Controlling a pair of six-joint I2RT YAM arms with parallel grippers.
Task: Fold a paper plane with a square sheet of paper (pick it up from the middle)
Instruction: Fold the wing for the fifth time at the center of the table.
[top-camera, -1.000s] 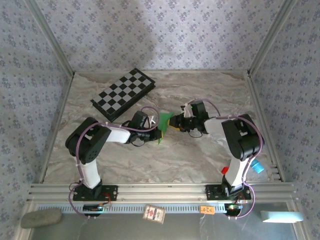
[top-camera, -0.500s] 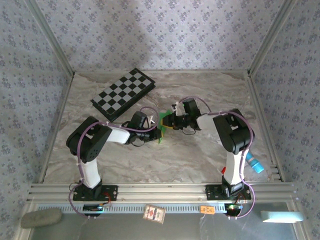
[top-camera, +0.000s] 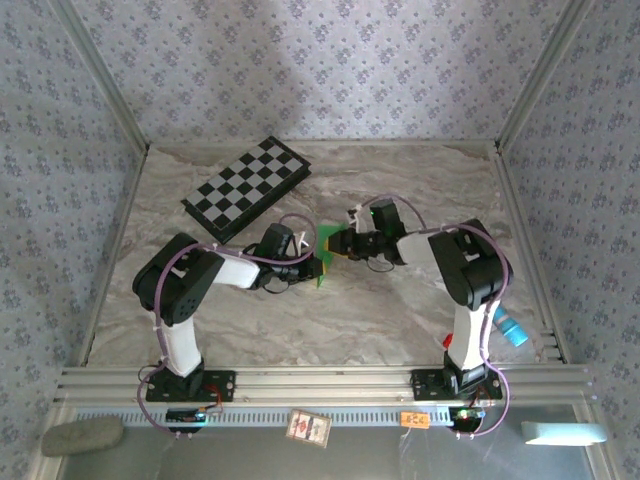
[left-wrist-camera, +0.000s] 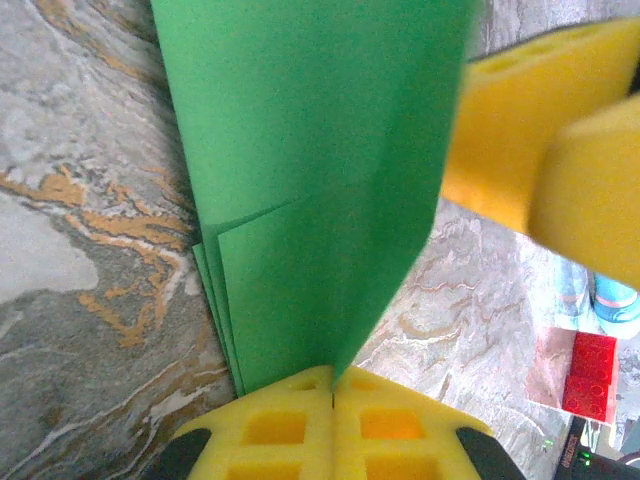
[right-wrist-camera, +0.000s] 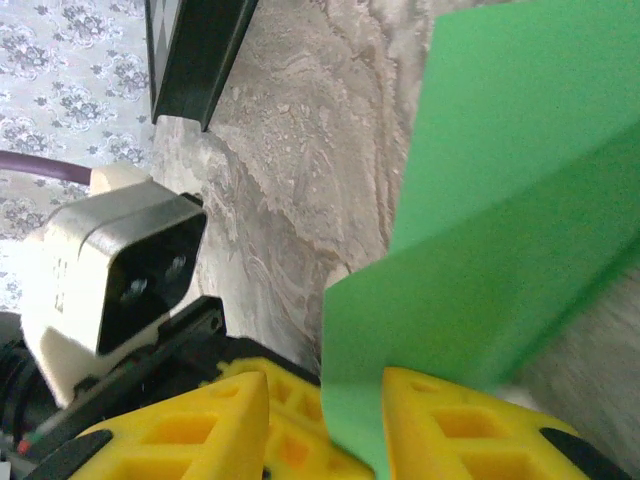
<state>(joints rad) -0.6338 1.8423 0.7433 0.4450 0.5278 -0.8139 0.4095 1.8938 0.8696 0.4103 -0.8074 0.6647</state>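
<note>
Top external view: the marble-patterned table ran wide and the checkered board lay at its far left. Mid-table, both arms met over the paper plane, with most of that green sheet hidden under the wrists. Left gripper: on its wrist camera the yellow fingers were pressed tight together, pinching the plane's lower folded end, layered edges fanning out beside them. The sheet's top ran off frame. Right gripper: its fingers stood apart, the green edge slotted in the gap, blurred up close. On the front rail sat a small card and an orange tag, writing too small to read.
</note>
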